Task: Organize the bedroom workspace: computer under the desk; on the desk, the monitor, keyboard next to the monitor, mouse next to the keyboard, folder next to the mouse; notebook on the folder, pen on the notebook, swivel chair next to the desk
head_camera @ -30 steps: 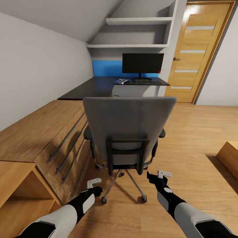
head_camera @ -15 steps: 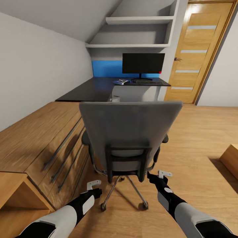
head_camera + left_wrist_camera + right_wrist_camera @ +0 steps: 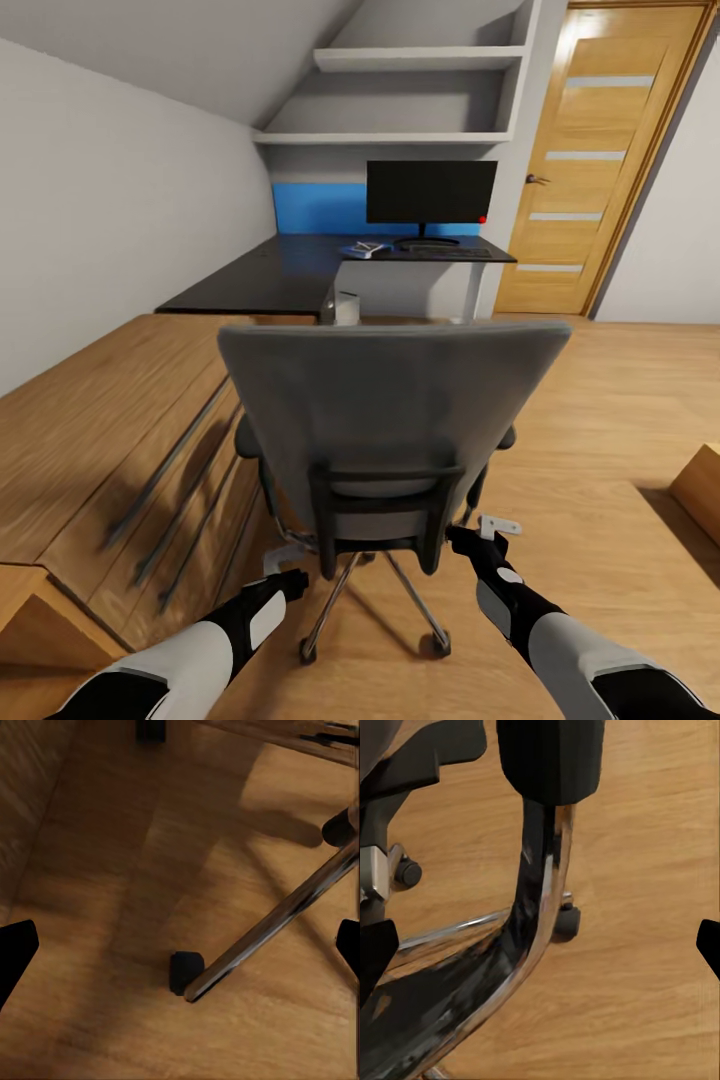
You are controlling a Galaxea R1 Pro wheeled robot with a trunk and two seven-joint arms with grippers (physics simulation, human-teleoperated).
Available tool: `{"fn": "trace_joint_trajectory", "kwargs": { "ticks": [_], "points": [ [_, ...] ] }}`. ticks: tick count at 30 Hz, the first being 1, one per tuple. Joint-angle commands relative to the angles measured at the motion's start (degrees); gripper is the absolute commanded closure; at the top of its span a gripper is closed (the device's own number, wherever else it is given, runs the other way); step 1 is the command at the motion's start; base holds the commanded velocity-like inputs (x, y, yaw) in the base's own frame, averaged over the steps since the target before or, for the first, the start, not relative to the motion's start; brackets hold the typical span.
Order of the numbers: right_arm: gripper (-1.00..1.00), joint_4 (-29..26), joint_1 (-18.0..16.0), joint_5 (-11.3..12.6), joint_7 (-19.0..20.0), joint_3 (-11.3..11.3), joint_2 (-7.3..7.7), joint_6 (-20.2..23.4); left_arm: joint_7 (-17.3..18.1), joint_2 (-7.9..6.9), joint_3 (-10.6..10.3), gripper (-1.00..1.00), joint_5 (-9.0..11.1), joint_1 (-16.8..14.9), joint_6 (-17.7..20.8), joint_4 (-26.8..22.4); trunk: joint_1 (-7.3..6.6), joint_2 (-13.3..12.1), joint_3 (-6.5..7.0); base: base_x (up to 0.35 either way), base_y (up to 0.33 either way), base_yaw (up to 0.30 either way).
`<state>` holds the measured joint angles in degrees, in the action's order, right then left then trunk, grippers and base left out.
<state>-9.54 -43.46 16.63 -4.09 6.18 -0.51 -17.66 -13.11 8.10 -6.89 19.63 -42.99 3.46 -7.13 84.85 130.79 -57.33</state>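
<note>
A grey swivel chair (image 3: 392,420) stands on the wooden floor (image 3: 600,420) with its padded back turned toward the camera, close in front of the robot. Its chrome legs spread beneath the seat on small black castors. The left gripper (image 3: 285,565) hangs low beside the chair's base on one side and the right gripper (image 3: 490,535) on the other, level with the back's lower frame; neither touches the chair. In each wrist picture the two dark fingertips sit at opposite edges, so both pincers are spread apart and hold nothing. The left wrist camera looks down on a chrome leg ending in a castor (image 3: 185,971); the right wrist camera looks at a curved chrome support under a black armrest (image 3: 549,757).

Beyond the chair is the black L-shaped desk (image 3: 260,280). On its far part stands the monitor (image 3: 431,192), screen dark, with the keyboard (image 3: 445,253) lying just before its stand. A small blue and white pile (image 3: 362,248) lies beside the keyboard, too small to make out. A low wooden drawer unit (image 3: 130,440) runs along the left wall, and a wooden door (image 3: 600,160) stands to the right of the desk.
</note>
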Motion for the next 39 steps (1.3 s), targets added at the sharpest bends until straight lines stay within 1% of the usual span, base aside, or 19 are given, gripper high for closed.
{"fn": "trace_joint_trajectory", "kwargs": {
  "ticks": [1,14,23,39],
  "points": [
    [-1.0,0.05,-0.04,0.41,-0.3,0.5,0.0,-0.18,-0.34,-0.02,-0.49,-1.0,0.44,0.01,0.34,-0.15,0.02,0.02,-0.05,0.274,0.0,-0.124],
    [-1.0,0.05,-0.04,0.33,-0.3,0.58,-0.1,-0.18,-0.34,-0.02,-0.49,-1.0,0.42,0.01,0.24,-0.09,0.02,0.02,-0.05,0.297,-0.013,-0.025],
    [-1.0,0.05,-0.04,0.33,-0.3,0.55,-0.1,-0.18,-0.34,-0.02,-0.49,-1.0,0.41,0.01,0.18,-0.16,0.02,0.02,0.25,0.317,-0.147,-0.116],
    [-1.0,0.66,-0.04,0.27,-0.26,0.59,-0.1,-0.27,-0.34,-0.06,-0.5,-1.0,0.41,0.01,0.2,-0.14,0.02,0.02,0.31,0.309,-0.176,-0.009]
  ]
}}
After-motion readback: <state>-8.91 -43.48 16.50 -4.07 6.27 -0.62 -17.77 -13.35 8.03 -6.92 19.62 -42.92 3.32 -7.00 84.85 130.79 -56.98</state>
